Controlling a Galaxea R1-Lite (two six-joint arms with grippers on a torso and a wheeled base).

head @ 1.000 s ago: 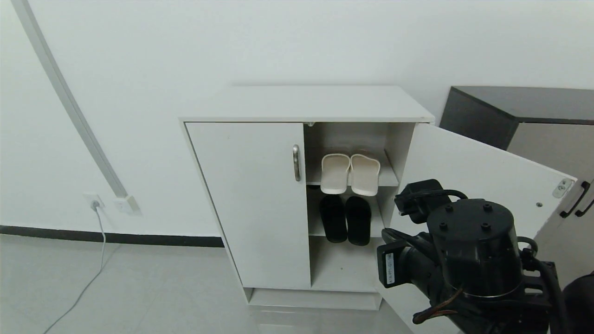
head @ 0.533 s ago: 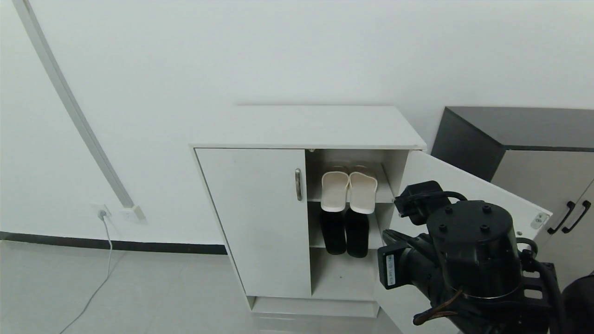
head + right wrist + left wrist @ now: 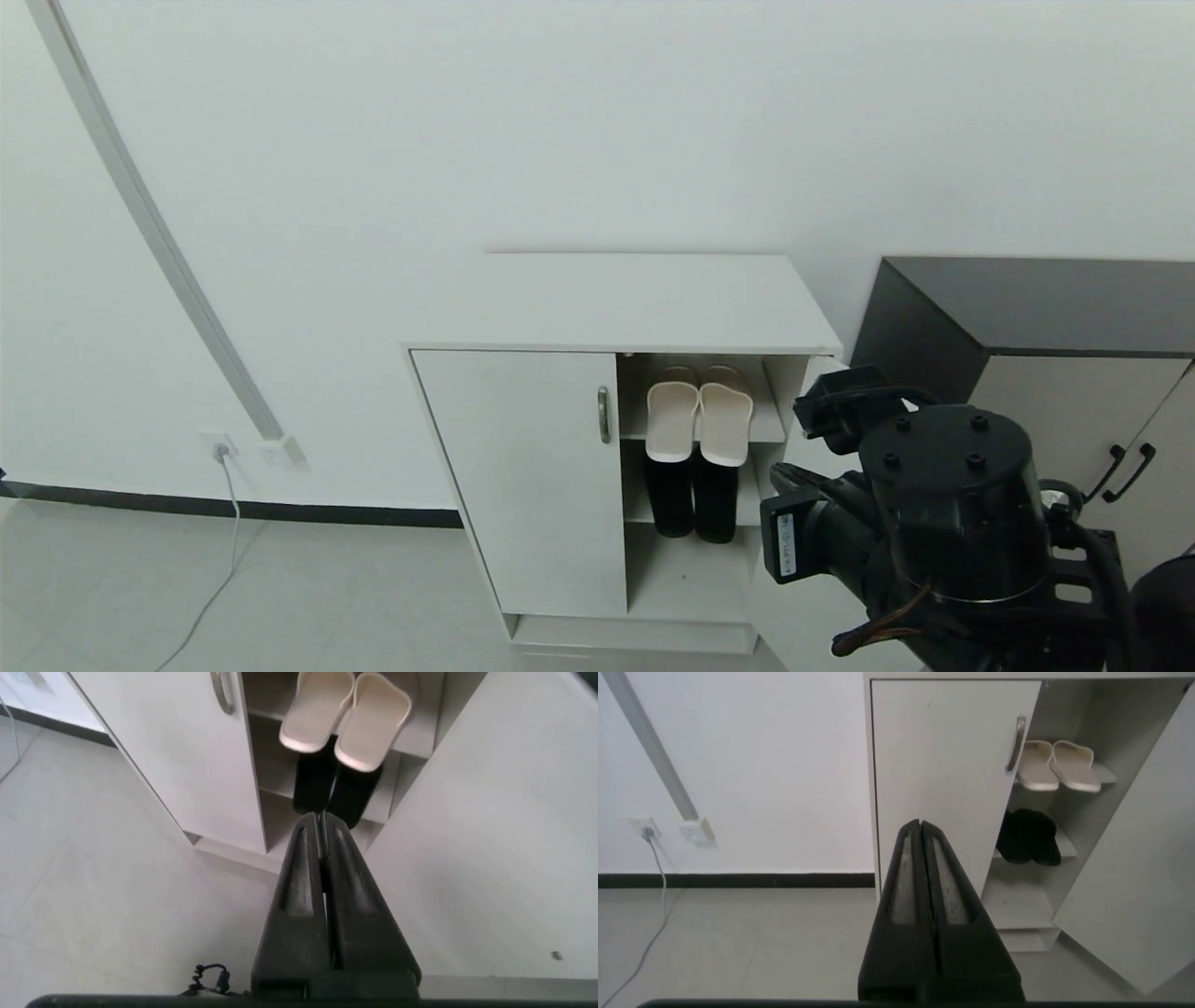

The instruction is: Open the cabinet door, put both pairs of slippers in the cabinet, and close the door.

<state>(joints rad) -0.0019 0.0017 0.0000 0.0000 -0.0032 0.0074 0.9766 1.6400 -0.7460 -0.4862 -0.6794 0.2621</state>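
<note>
1. Now you face the cabinet point(image 3: 635, 299): its right door point(image 3: 1148, 859) stands open and its left door point(image 3: 518, 476) is closed.
2. White slippers point(image 3: 698, 425) sit on the upper shelf, with black slippers point(image 3: 693, 499) on the shelf below.
3. Your left gripper point(image 3: 921, 826) has its fingers pressed together, empty, in front of the left door and apart from it.
4. Your right gripper point(image 3: 320, 817) also has its fingers together, empty, before the opening, left of the open door.

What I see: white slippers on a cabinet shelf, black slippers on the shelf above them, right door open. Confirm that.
Not quite. The black slippers sit on the shelf below the white slippers, not above them, as the head view shows. The right door is open.
</note>
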